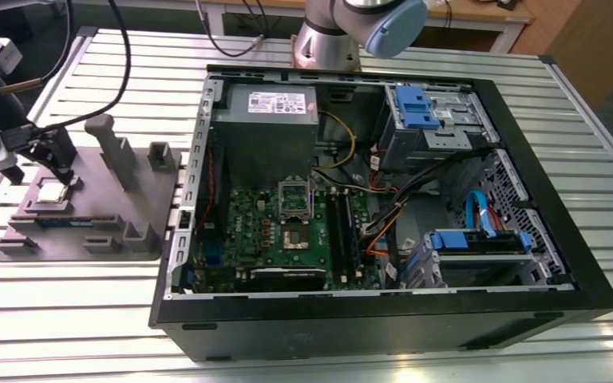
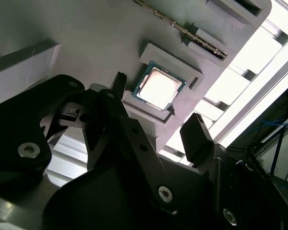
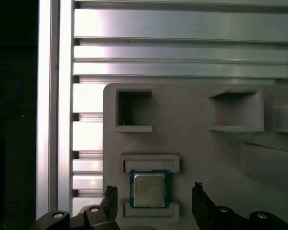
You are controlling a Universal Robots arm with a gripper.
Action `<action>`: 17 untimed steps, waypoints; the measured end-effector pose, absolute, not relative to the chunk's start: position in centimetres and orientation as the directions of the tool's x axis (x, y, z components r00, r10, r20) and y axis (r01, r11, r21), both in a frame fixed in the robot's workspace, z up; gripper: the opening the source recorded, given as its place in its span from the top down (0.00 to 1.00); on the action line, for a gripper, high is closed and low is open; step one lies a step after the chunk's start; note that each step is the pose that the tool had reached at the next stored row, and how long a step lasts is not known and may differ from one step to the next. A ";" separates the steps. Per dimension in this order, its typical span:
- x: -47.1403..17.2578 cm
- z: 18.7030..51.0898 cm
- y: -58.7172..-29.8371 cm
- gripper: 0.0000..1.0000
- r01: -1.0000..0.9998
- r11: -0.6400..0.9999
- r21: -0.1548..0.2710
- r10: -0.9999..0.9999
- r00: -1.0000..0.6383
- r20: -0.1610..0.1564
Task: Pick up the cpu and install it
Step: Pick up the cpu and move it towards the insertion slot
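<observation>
The cpu [image 1: 51, 194] [image 2: 158, 88] [image 3: 149, 189] is lying flat in a square recess of the gray tray [image 1: 125, 207] [image 3: 197, 153]. The tray is sitting on the slatted table [image 1: 73, 319], at the exterior view's left of the open case [image 1: 392, 319]. The gripper [image 1: 41, 177] [image 2: 157, 98] [image 3: 153, 189] is pointing down over the cpu, its fingers spread and straddling it, clear of both edges.

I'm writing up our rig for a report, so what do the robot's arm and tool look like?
The arm is a silver-grey tube with a light blue cap on its joint. The tool is black, with two slim fingers on hinged links fastened by silver bolts. Black cables run toward it in the exterior view.
</observation>
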State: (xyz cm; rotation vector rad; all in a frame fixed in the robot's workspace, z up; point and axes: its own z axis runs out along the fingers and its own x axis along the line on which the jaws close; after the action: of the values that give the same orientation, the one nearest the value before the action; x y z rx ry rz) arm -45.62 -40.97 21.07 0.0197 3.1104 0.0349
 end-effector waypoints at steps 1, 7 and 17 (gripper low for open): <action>-45.6 20.9 -41.0 0.28 0.012 1.000 0.023 0.013 -0.999 -0.031; -45.6 19.8 -41.1 0.28 0.012 1.000 0.023 0.013 -0.999 -0.031; -45.6 18.7 -41.2 0.28 0.012 1.000 0.023 0.013 -0.999 -0.034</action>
State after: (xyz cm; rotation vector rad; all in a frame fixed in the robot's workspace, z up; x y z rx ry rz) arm -45.61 -41.18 18.69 0.0194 3.1075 0.0348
